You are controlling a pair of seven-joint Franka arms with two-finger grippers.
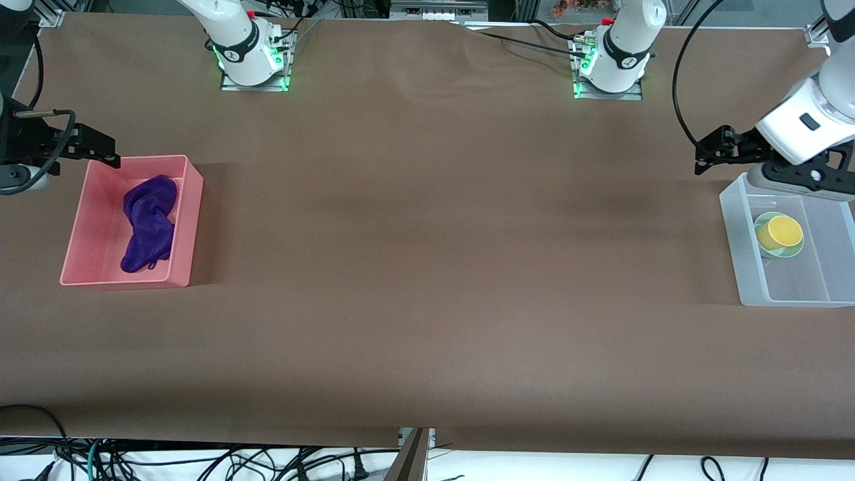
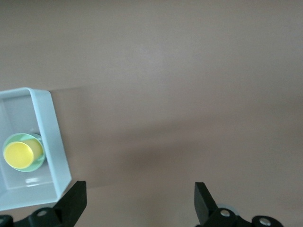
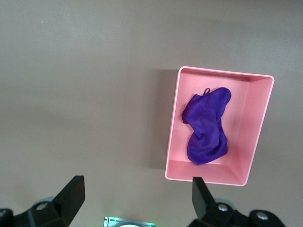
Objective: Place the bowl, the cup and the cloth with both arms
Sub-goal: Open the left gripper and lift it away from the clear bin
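Note:
The purple cloth lies crumpled in a pink bin at the right arm's end of the table; it also shows in the right wrist view. The yellow cup sits inside the mint-green bowl, and both are in a translucent white bin at the left arm's end. The left wrist view shows the cup in the bowl. My left gripper is open and empty, up beside the white bin's edge. My right gripper is open and empty, above the pink bin's corner.
The brown table cover stretches between the two bins. The arm bases stand along the table's edge farthest from the front camera. Cables hang below the nearest edge. In the wrist views the pink bin and white bin lie off to one side of the fingers.

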